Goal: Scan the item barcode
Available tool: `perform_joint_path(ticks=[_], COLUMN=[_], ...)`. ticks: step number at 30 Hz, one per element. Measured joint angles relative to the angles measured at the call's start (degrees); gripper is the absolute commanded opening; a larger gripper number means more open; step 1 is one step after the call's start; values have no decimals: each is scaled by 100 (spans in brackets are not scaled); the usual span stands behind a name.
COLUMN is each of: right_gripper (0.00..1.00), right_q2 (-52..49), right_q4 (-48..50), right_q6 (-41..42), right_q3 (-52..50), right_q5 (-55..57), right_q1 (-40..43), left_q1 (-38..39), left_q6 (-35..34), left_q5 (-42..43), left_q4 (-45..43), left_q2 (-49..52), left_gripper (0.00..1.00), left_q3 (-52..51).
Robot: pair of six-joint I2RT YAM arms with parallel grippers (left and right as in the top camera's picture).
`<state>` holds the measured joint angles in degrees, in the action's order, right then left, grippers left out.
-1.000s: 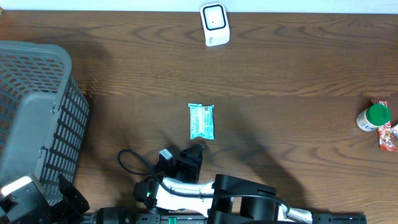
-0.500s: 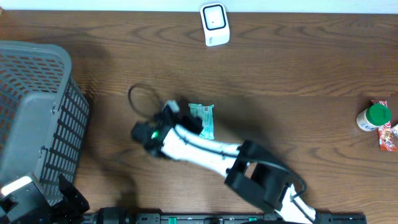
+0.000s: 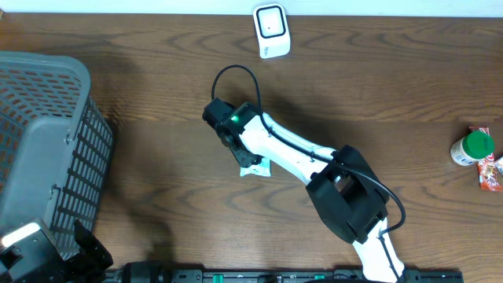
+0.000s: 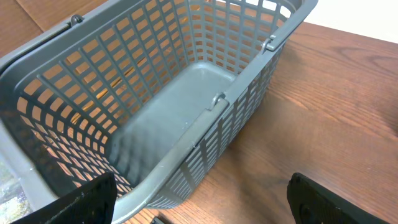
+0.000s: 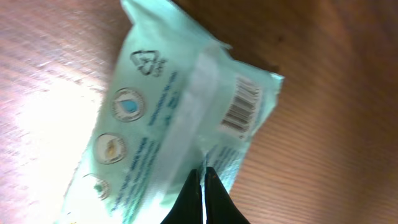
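The item, a pale teal packet (image 5: 168,118), lies on the wooden table with its barcode (image 5: 241,106) facing up near one end. In the overhead view only a corner of the packet (image 3: 259,167) shows under my right arm. My right gripper (image 5: 203,171) is shut, its black fingertips pinched together on the packet's white centre seam. A white scanner (image 3: 271,31) stands at the table's far edge, well beyond the packet. My left gripper (image 4: 202,211) hangs open at the near left beside the basket, with nothing between its fingers.
A large grey mesh basket (image 3: 47,141) fills the left side; its near rim (image 4: 186,146) is just ahead of my left gripper. A green-capped bottle (image 3: 473,148) and a red packet (image 3: 489,171) sit at the right edge.
My right arm has swung from the table's front edge out over the packet, and its gripper has shut on the seam. The left arm has not moved.
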<state>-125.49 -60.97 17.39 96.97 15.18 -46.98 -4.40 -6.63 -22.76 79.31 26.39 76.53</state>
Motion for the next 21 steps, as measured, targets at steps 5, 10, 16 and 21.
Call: perform_joint_path(ticks=[5, 10, 16, 21], right_gripper=[2, 2, 2, 1], right_q2=[120, 146, 317, 509], right_q4=[83, 286, 1130, 861], right_q6=[-7, -9, 142, 304], right_q3=[7, -7, -704, -973], right_q5=[-407, -691, -979, -1187], right_q1=[52, 63, 52, 52], left_q1=[0, 0, 0, 0], left_q6=[-2, -2, -2, -2], left_q5=[0, 0, 0, 0], left_q4=[0, 0, 0, 0], left_q2=[0, 0, 0, 0], left_gripper=[88, 88, 88, 88], left_q3=[0, 0, -2, 0])
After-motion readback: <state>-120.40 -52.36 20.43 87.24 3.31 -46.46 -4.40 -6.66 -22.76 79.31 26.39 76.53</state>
